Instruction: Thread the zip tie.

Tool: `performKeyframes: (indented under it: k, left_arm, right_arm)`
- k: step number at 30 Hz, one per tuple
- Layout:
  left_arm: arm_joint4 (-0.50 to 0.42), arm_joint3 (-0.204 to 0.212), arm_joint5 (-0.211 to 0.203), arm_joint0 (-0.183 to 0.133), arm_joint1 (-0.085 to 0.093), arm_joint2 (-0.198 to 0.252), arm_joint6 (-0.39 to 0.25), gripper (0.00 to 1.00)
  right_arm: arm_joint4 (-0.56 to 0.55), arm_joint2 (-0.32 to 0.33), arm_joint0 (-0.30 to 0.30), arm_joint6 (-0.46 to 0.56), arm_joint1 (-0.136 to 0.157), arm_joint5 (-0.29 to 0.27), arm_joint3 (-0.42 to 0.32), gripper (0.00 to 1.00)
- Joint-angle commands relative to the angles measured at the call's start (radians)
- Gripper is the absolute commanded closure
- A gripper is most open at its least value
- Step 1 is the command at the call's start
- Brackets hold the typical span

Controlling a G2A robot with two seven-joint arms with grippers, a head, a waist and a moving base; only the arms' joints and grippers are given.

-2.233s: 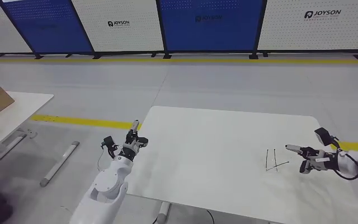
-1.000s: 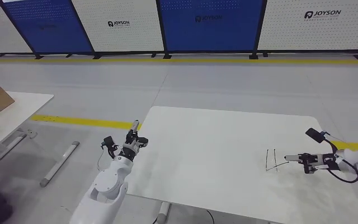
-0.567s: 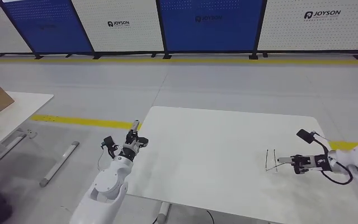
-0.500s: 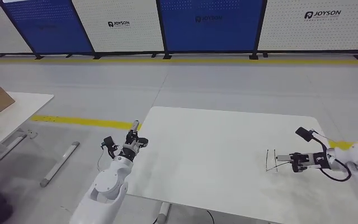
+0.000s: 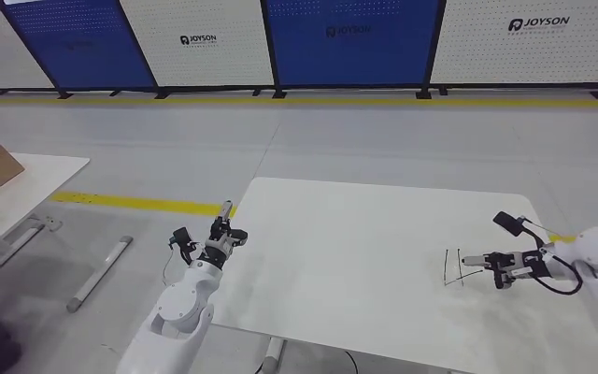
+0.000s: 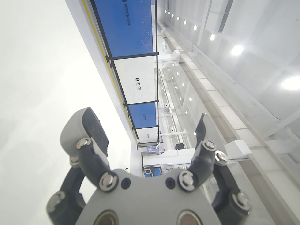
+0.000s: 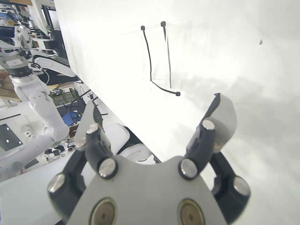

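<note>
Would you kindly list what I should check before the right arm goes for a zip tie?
1. Right jaws open and empty: ok.
2. Right jaws facing the ties: ok; the nearest tie lies just ahead on the table, head toward them.
3. Nearest tie free of the others: cannot tell; its tail meets the tip of the curved tie, and the straight tie ends close beside it.
4. A tie gripped: not ok; all three lie loose.
5. Left jaws open and empty: ok; they sit at the table's opposite edge, far from the ties.
</note>
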Motion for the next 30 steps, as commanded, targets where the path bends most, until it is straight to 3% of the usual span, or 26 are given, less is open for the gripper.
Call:
performKeyframes:
  k: [1,6,11,12,13,14,15,18,20,30]
  left_arm:
    - [0.0,0.0,0.0,0.0,0.0,0.0,0.0,0.0]
    - [0.0,0.0,0.0,0.0,0.0,0.0,0.0,0.0]
    - [0.0,0.0,0.0,0.0,0.0,0.0,0.0,0.0]
    - [0.0,0.0,0.0,0.0,0.0,0.0,0.0,0.0]
    - [0.0,0.0,0.0,0.0,0.0,0.0,0.0,0.0]
    - [0.0,0.0,0.0,0.0,0.0,0.0,0.0,0.0]
    - [0.0,0.0,0.0,0.0,0.0,0.0,0.0,0.0]
    - [0.0,0.0,0.0,0.0,0.0,0.0,0.0,0.0]
    - [0.0,0.0,0.0,0.0,0.0,0.0,0.0,0.0]
    - [0.0,0.0,0.0,0.0,0.0,0.0,0.0,0.0]
  right_arm:
    - [0.0,0.0,0.0,0.0,0.0,0.0,0.0,0.0]
    - [-0.005,-0.015,-0.004,-0.02,-0.009,0.016,0.009,0.0]
    - [0.042,-0.023,0.016,0.0,-0.026,-0.021,0.076,0.02]
    - [0.05,-0.025,0.022,0.0,-0.03,-0.031,0.094,0.28]
    - [0.054,-0.026,0.026,0.0,-0.033,-0.038,0.108,0.38]
    - [0.057,-0.027,0.029,0.0,-0.035,-0.045,0.119,0.38]
    - [0.061,-0.028,0.035,0.0,-0.037,-0.051,0.138,0.5]
    - [0.063,-0.038,0.048,0.0,-0.044,-0.056,0.172,0.58]
    - [0.056,-0.051,0.055,0.0,-0.049,-0.052,0.184,0.62]
    - [0.084,-0.093,0.099,0.0,-0.077,-0.061,0.275,0.61]
